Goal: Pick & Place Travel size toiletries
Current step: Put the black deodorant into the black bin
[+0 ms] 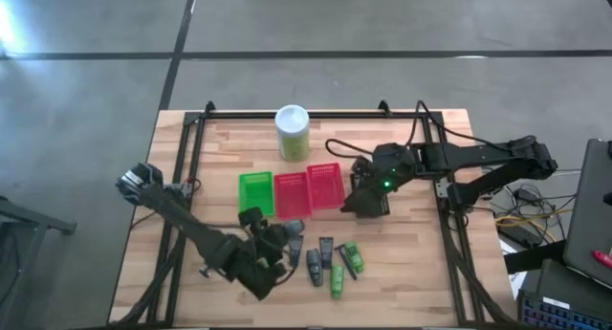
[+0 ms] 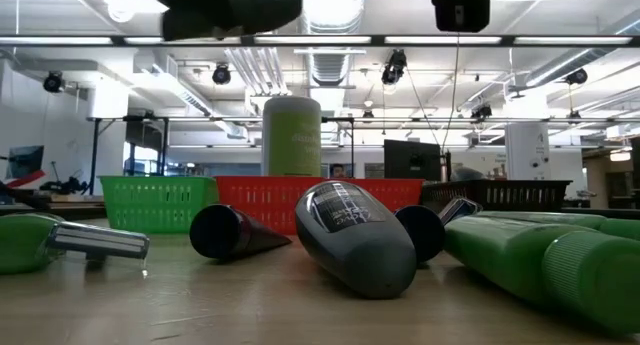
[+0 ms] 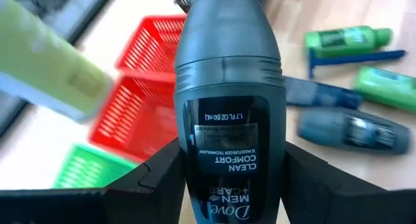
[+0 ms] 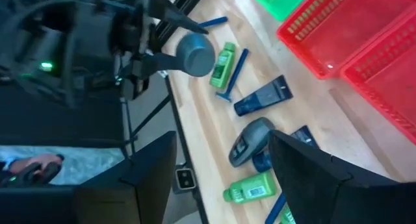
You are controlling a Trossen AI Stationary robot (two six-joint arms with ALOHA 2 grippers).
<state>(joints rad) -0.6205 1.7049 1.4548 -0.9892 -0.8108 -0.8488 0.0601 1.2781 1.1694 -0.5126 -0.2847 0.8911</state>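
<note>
Wooden table (image 1: 411,273), front edge: toiletries cluster (image 1: 333,263) of green tubes, dark flat tubes, blue-handled razors. Left gripper (image 3: 227,178) clamped on dark grey oval bottle (image 3: 227,87), white label print, raised above table beside cluster. Second grey bottle (image 2: 355,235) lying flat. Right gripper (image 4: 221,165) near red baskets (image 1: 308,189), fingers apart, nothing between. High view: held bottle mostly hidden by arm.

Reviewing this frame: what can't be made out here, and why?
- Right gripper: high view, too small to tell what lies under it.
- Right wrist view: nothing sits between that gripper's fingers.
- Dove bottle in the left gripper: bottom cut off by the left wrist picture's edge.
- Pale-green canister: blurred, label unreadable.
- Basket: low view, contents hidden by its wall.
</note>
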